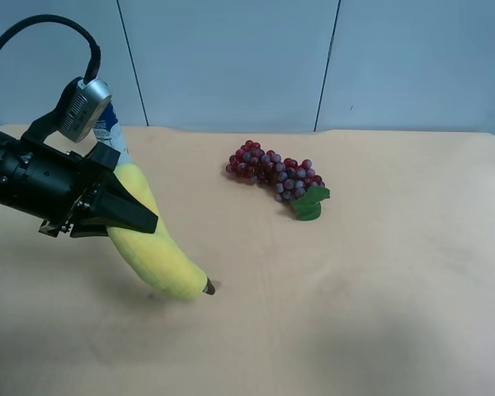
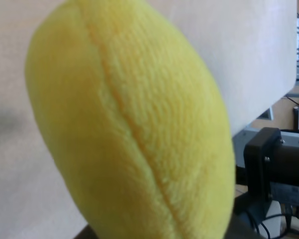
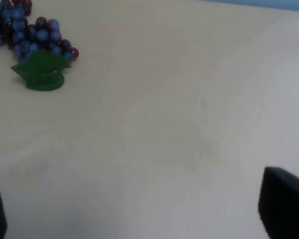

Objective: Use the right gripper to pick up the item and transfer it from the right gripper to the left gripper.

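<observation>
The left gripper (image 1: 140,216) is reaching in at a downward slant from the exterior high view's left edge, tilted about midway between upright and level. A grey-silver camera box (image 1: 87,107) is riding on top of the wrist, and a black cable (image 1: 33,29) is arching up and over it. Its pointed fingers (image 1: 130,213) are clamping the plush banana (image 1: 161,260) around the upper half. The banana is hanging at a slant, with its dark stem tip (image 1: 209,287) pointing down close to the tabletop; whether the tip is touching the surface cannot be told. In the left wrist view the yellow plush (image 2: 134,129) is filling most of the frame, its seam running along its length. The right gripper (image 3: 139,209) is showing only in its own wrist view, where it is hovering above bare table with its two black fingers (image 3: 284,206) spread wide apart and holding nothing. The grape bunch (image 1: 276,177) with its green leaf (image 1: 311,202) is lying on the table well apart from the banana, and it is also appearing in the right wrist view (image 3: 32,32).
</observation>
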`<state>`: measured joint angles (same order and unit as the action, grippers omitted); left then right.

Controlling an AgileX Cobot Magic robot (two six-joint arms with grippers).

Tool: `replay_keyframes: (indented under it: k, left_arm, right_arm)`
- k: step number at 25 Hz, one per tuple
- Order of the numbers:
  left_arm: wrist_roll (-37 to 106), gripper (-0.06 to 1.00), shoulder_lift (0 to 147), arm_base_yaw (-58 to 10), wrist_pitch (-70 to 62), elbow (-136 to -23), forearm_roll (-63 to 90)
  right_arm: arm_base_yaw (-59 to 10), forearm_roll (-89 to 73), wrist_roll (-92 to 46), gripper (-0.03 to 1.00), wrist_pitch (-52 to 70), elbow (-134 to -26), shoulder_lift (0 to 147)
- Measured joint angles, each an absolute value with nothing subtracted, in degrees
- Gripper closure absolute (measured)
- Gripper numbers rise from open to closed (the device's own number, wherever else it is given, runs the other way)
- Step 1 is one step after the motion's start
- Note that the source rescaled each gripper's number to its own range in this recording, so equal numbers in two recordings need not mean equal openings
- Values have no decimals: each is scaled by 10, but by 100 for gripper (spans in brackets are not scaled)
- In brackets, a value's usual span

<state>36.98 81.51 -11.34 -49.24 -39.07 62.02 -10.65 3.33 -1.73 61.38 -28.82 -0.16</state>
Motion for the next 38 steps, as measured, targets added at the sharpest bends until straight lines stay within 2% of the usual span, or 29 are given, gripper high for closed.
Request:
replay_keyframes:
  k: [6, 17, 31, 36, 37, 38]
  left_arm:
    - [411, 94, 844, -112, -496, -396, 652]
    - [419, 94, 898, -106, -498, -471, 626]
    - [468, 94, 986, 29, -495, -472, 651]
    - [491, 94, 1024, 52, -471, -472, 686]
    - [493, 94, 1028, 52, -468, -472, 686]
    - [495, 87, 1030, 53, -467, -472, 687]
  right_arm:
    - [-106, 33, -17, -3, 614, -288, -2]
    - [-106, 33, -17, -3, 614, -288, -2]
    - [-106, 33, -17, -3, 614, -288, -2]
    - [-106, 33, -17, -3, 614, -288, -2]
    - [-106, 33, -17, -3, 614, -288, -2]
    - [-106, 33, -17, -3, 614, -288, -2]
